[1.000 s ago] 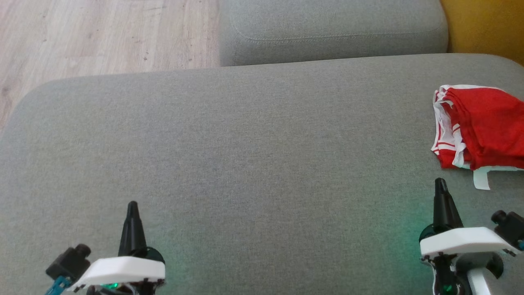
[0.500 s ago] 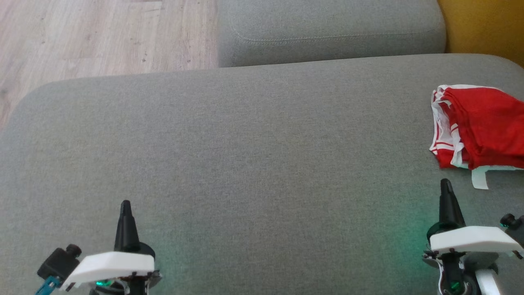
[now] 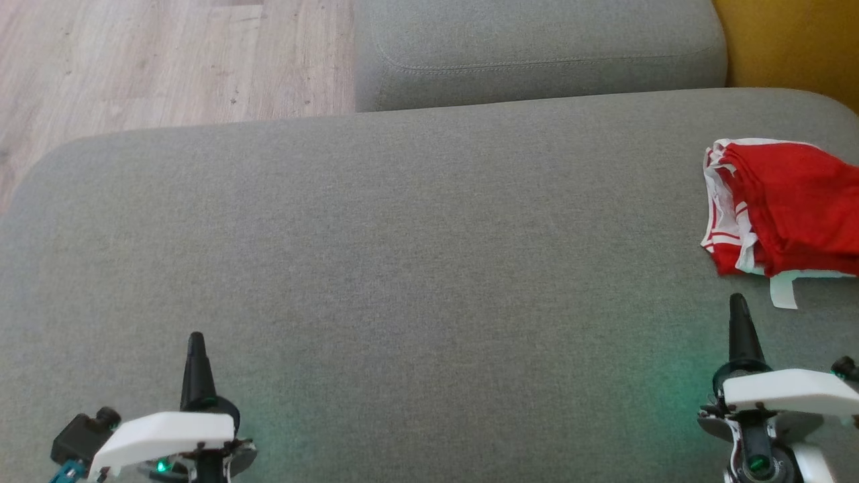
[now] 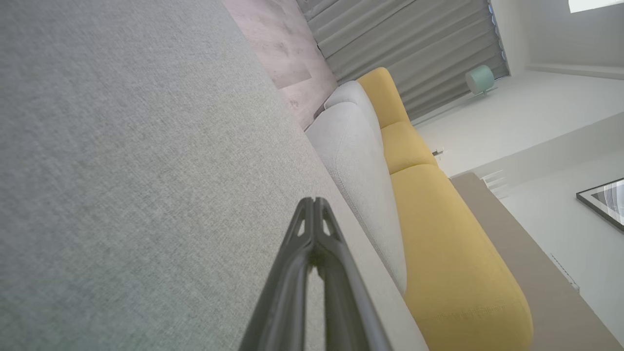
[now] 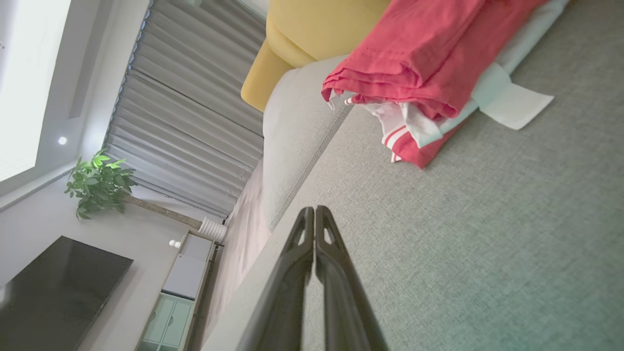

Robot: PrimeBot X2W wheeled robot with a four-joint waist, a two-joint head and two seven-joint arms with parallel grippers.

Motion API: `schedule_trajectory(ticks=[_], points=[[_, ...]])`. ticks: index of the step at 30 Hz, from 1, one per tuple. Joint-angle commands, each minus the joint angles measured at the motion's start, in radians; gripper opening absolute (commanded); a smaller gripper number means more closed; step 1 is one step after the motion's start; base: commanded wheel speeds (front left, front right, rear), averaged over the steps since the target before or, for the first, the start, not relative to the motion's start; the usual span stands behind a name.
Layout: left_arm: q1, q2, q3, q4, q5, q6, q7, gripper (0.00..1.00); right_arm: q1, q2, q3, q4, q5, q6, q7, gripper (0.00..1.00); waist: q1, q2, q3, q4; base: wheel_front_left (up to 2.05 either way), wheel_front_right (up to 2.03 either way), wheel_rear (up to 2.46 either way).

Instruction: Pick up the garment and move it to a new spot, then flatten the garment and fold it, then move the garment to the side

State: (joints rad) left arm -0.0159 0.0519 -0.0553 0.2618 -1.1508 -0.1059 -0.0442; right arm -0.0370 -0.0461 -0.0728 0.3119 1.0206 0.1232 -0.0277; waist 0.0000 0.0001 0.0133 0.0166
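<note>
Head view — red garment (image 3: 792,208) cut off by the right edge.

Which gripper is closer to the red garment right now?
The right gripper, its tips just short of the red garment; the left gripper sits far across the grey cushion.

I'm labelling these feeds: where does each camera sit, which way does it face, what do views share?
Head view: on the head, facing down at the cushion; left gripper lower left, right gripper lower right.
Left wrist view: on the left wrist, facing along its shut gripper toward a yellow sofa.
Right wrist view: on the right wrist, facing along its shut gripper toward the garment.
Shared: head and right wrist views show the garment.
</note>
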Motion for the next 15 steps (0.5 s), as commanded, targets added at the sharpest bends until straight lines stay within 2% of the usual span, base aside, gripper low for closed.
schedule_trajectory(ticks=[1,15], points=[[-0.055,0.014,0.036,-0.027,-0.021,-0.009,0.005,0.00,-0.058,-0.004,0.007,-0.040,0.028,0.005,0.008,0.00,0.0000,-0.0001,0.000,0.000,0.00,0.00,0.00],[-0.067,0.015,0.074,-0.023,-0.180,-0.015,0.052,0.00,-0.063,-0.004,-0.009,-0.050,0.223,0.006,0.054,0.00,0.0000,-0.0001,-0.004,-0.006,0.00,0.00,0.00]])
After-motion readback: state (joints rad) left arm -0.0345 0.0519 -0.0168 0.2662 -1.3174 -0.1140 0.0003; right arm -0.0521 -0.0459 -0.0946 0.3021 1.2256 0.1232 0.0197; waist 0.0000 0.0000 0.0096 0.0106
